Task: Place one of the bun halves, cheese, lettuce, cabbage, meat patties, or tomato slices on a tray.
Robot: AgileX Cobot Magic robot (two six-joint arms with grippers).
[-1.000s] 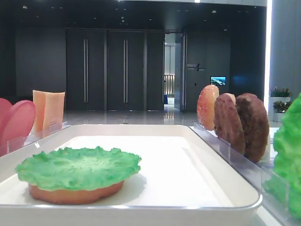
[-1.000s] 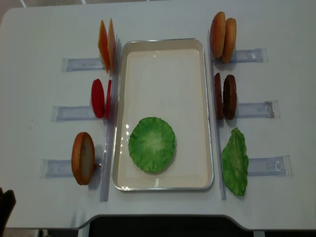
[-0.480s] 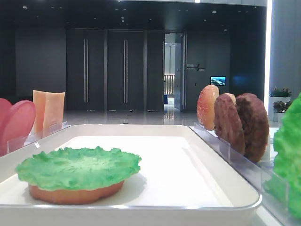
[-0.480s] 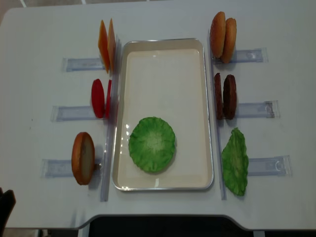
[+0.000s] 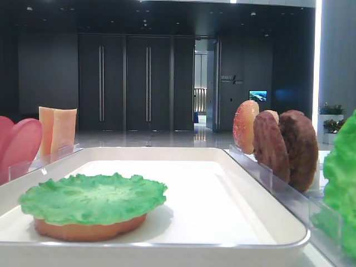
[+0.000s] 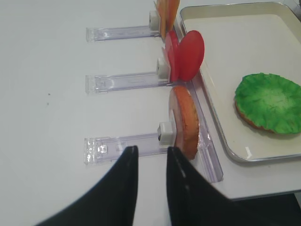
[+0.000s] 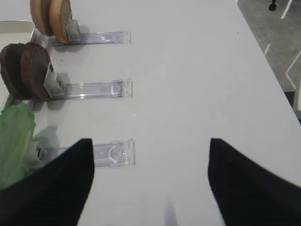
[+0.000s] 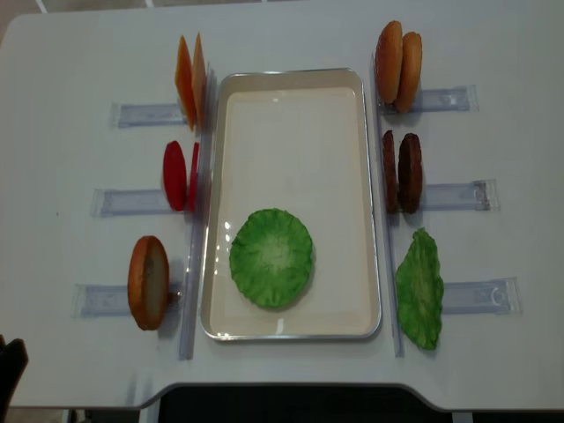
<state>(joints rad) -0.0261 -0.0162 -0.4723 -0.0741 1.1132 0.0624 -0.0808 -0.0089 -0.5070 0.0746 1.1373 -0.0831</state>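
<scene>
Tray [image 8: 293, 92] lies mid-table, holding a lettuce [image 8: 271, 256] leaf laid over a bun half [image 5: 86, 228] near its front end; left gripper [image 6: 151, 176] is closed and empty near a standing bun; right gripper [image 7: 149, 172] spread wide, empty.

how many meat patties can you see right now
2. Both meat patties stand on edge, side by side in the clear holder just right of the tray, between the buns and the lettuce. None on the tray; none looks hidden.
</scene>
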